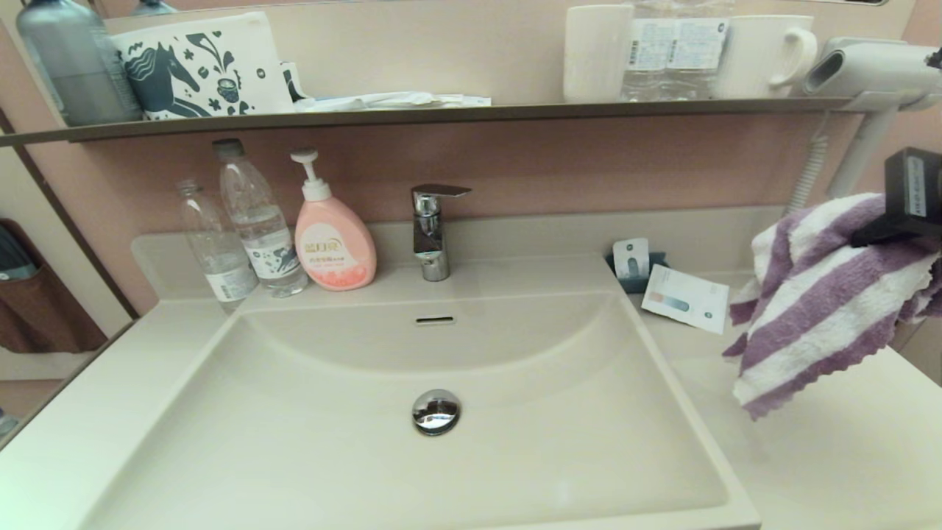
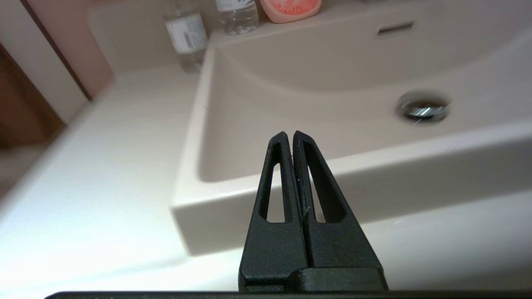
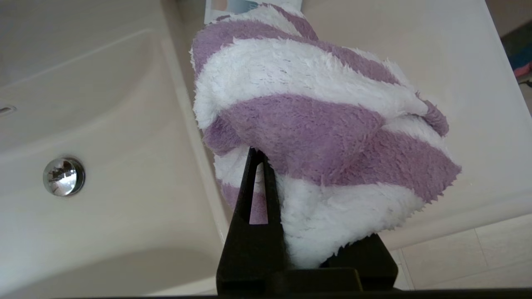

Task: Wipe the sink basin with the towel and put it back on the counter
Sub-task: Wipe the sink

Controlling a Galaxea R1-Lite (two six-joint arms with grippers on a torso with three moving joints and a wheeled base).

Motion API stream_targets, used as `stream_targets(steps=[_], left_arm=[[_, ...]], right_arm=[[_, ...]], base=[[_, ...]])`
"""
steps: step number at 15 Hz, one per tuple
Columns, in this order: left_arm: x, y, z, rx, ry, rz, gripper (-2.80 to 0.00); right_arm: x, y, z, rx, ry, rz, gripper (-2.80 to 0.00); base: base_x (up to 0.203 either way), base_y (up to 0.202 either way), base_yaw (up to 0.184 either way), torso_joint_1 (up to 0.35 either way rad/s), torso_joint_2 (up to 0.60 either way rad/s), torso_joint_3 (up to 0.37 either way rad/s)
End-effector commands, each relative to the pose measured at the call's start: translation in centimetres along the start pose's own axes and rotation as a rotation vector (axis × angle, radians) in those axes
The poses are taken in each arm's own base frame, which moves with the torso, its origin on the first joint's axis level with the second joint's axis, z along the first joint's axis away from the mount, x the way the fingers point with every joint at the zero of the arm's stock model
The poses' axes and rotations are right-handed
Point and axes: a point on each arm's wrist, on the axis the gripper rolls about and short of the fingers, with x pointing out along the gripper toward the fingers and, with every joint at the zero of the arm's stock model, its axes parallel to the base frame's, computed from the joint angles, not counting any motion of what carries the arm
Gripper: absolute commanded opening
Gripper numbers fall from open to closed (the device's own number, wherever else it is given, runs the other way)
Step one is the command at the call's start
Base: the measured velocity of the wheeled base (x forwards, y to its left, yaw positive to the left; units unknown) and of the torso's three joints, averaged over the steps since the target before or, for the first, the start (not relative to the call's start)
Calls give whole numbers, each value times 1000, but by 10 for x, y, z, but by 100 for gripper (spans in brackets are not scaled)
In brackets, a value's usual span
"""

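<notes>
The purple and white striped towel [image 1: 824,294] hangs in the air above the right part of the counter [image 1: 831,449], clear of its surface. My right gripper [image 1: 894,221] is shut on the towel's upper fold; in the right wrist view the towel [image 3: 316,124] drapes over the gripper [image 3: 270,162] and hides one finger. The cream-white sink basin [image 1: 368,442] lies to the left of the towel, with its chrome drain plug [image 1: 436,411] and overflow slot [image 1: 434,320]. My left gripper [image 2: 289,135] is shut on nothing, low before the basin's front left corner [image 2: 187,199].
A chrome tap [image 1: 432,230] stands behind the basin, with a pink soap pump bottle [image 1: 333,239] and two clear water bottles [image 1: 250,221] at the back left. A white leaflet [image 1: 686,298] and a small dark holder [image 1: 634,263] lie at the counter's back right. A dark shelf [image 1: 441,114] runs above.
</notes>
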Motion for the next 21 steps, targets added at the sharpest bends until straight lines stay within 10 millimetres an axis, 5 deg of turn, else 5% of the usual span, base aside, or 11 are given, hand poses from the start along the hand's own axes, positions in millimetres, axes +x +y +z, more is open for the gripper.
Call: stream_targets(steps=[1,21], left_arm=[[0,0,0,-203,-1,0,-280],[0,0,0,-203,-1,0,-280]], right_arm=[[-5,-6,-3,8,2,-8,-280],[27,-36,-14,-25,157,-125,-280]], base=[[0,0,0,0,0,0],[0,0,0,0,0,0]])
